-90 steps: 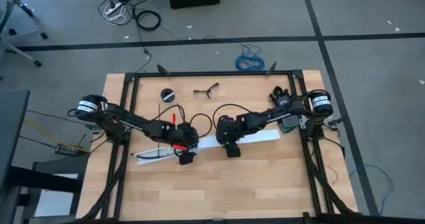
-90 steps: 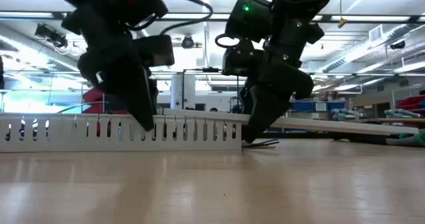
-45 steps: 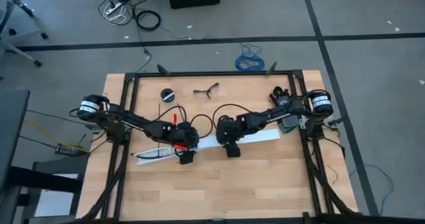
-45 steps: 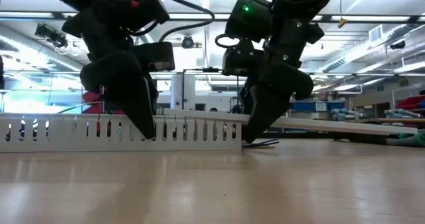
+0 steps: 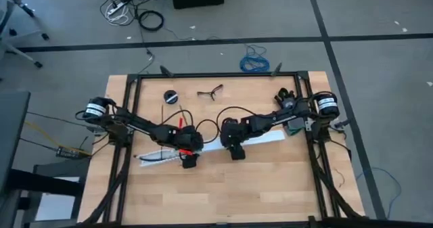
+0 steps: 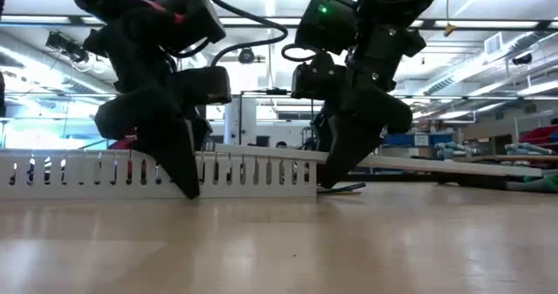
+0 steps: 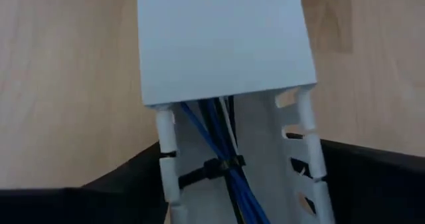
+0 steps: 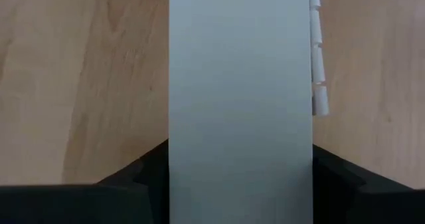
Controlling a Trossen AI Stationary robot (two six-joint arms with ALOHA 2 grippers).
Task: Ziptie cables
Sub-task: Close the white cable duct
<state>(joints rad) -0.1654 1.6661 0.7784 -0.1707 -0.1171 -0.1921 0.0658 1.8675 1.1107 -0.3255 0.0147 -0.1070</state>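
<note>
A white slotted strip point(image 5: 162, 157) lies flat on the table, running left to right, with a flat white lid point(image 5: 260, 139) over its right part. The cables point(image 7: 222, 164), thin blue, black and white wires, lie inside the strip's channel and run in under the lid point(image 7: 226, 44). A black tie point(image 7: 199, 172) crosses them. Some wire ends point(image 6: 349, 188) stick out past the strip's end. My left gripper point(image 5: 189, 159) straddles the strip just before the lid's end. My right gripper point(image 5: 235, 150) straddles the lid. My left gripper has the slotted strip between its two fingers, one against each slotted side wall point(image 7: 166, 177), beside the tie. The fingers point down from above and lie across the strip. The strip rests on the table. My right gripper holds the lid by its two long edges point(image 8: 171, 164), one finger on each side. The fingers point(image 6: 336, 167) come steeply from above, across the lid. The lid point(image 6: 436, 164) lies along the top of the strip and reaches on toward the table's right.
A small black round thing point(image 5: 170, 96) and a pair of glasses point(image 5: 210, 91) lie at the far side of the table. A black frame point(image 5: 216, 74) runs round the table's edges. The near half of the wooden top point(image 5: 223, 194) is bare.
My left gripper has gone down along the slotted strip toward the table and a little toward the left edge. The strip, the lid and my right gripper have kept still.
</note>
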